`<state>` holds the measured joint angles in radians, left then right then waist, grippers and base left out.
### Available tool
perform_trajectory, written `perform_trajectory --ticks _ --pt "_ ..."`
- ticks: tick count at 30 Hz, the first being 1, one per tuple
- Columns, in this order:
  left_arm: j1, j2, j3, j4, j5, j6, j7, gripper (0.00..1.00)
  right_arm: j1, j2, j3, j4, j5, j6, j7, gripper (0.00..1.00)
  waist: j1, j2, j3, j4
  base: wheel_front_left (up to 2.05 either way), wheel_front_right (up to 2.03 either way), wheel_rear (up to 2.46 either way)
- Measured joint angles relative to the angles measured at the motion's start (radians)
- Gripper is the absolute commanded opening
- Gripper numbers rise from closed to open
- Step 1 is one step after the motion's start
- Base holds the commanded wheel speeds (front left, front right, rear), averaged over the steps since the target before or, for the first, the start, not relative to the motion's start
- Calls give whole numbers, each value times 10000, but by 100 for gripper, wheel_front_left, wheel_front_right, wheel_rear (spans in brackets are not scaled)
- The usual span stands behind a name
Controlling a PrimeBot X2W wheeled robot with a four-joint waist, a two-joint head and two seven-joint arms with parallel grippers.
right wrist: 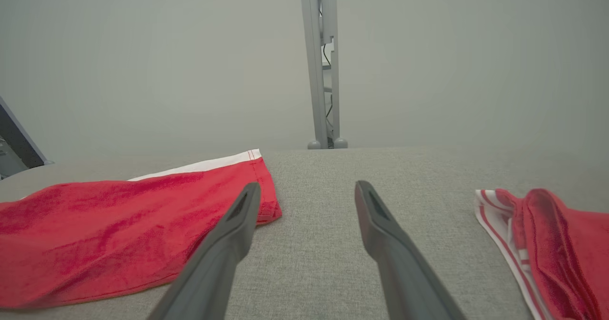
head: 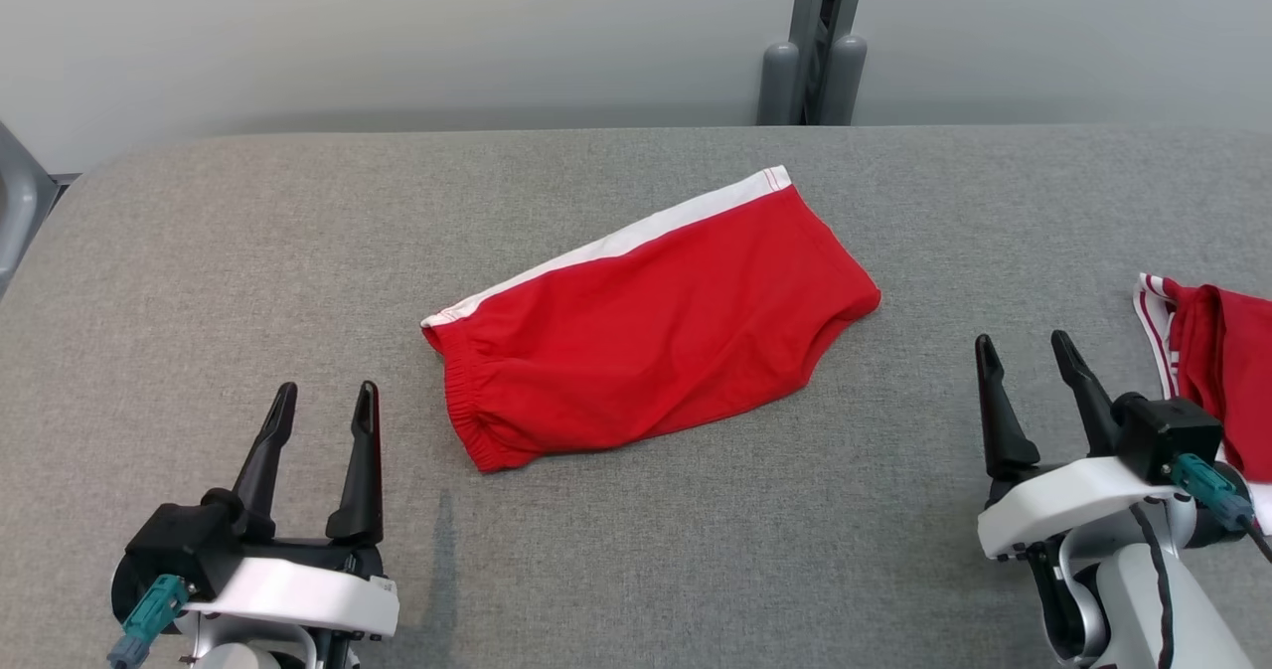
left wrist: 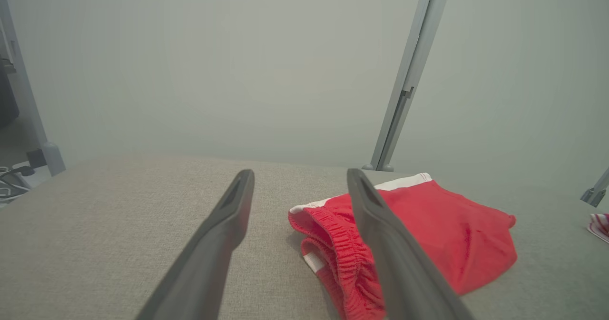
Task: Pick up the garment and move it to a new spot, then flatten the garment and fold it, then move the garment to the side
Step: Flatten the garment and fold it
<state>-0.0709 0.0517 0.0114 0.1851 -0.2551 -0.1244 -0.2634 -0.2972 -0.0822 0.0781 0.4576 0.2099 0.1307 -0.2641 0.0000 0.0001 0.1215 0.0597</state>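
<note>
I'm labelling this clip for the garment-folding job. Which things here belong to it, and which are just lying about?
Belongs to the job: red fabric shorts with a white band, lying flat; left gripper, open; right gripper, open.
Just lying about: bunched red garment with white stripes, beside the right gripper; grey metal post at the back.

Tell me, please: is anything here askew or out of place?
The red shorts lie slanted on the table, slightly creased. A second red garment sits bunched at the far right. Nothing looks damaged.
</note>
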Motion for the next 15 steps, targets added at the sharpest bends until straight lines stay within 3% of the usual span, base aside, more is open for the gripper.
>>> perform_trajectory --ticks 7,12,15 --pt "-29 -19 -284 36 46 -56 0 100 -384 174 -15 909 263 0 629 100 0 0 108 138 0 0 0" --pt "-162 -33 -589 190 -4 -56 -2 100 -1039 276 -77 1747 2013 0 1674 100 0 0 229 442 0 0 0" --pt "-159 -13 -593 479 61 -56 0 100 -1430 314 -17 2103 3896 0 2445 100 0 0 287 680 0 0 0"
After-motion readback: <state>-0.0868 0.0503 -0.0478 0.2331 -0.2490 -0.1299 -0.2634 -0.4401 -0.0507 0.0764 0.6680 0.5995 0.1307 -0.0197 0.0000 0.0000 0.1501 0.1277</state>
